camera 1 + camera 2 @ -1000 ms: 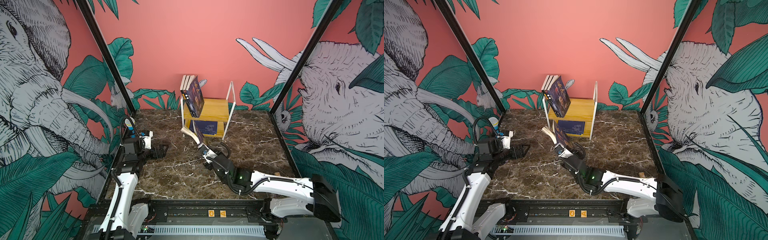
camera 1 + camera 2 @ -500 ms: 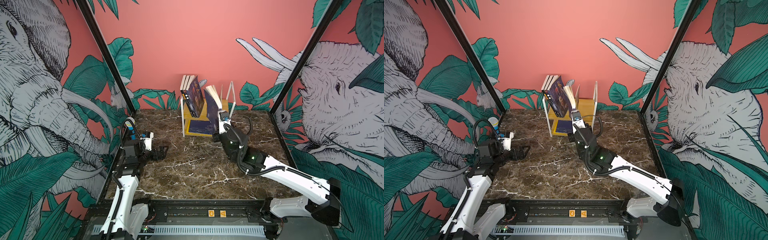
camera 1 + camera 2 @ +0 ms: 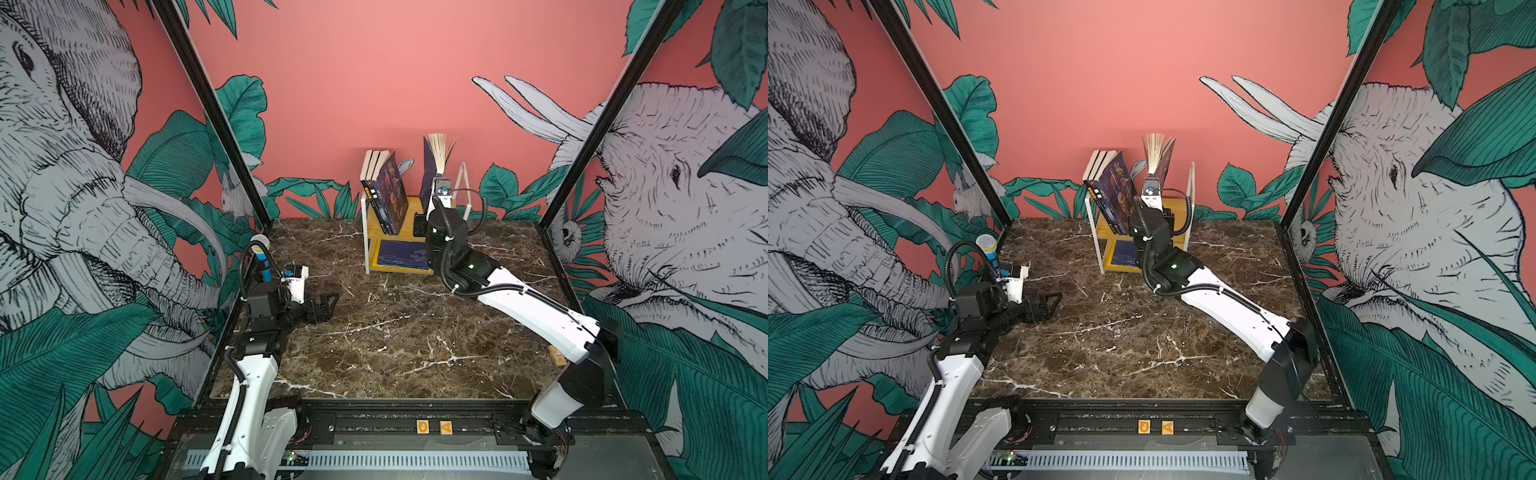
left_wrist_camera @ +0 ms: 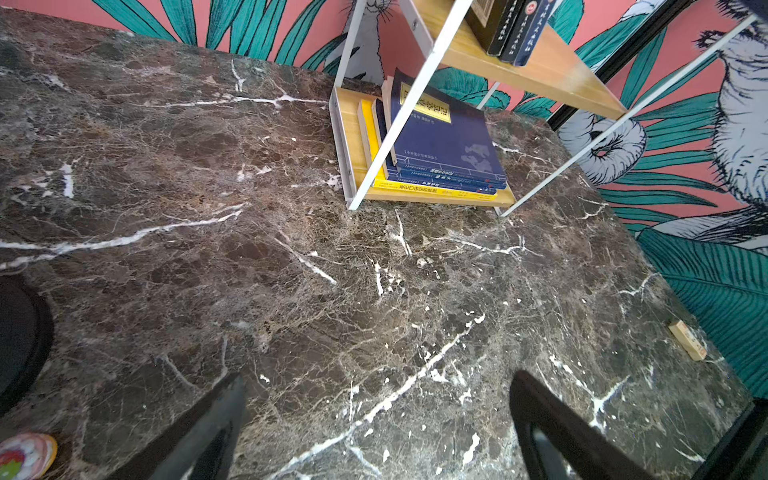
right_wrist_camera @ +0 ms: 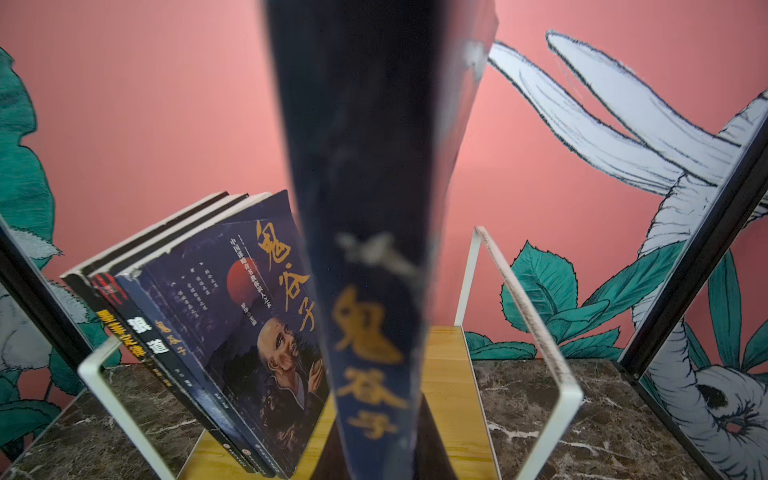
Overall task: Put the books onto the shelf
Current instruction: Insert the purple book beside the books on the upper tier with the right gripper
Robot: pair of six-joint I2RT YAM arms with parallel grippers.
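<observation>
The right claw grips the lower end of a navy book, upright above the claw with its pages fanned at the top, over the upper board of the shelf. Just left of the claw, leaning books tilt leftward on that board, and below the claw a flat stack lies on the lower board. The left claw hangs low over the marble table, well apart, nearer and leftward.
</observation>
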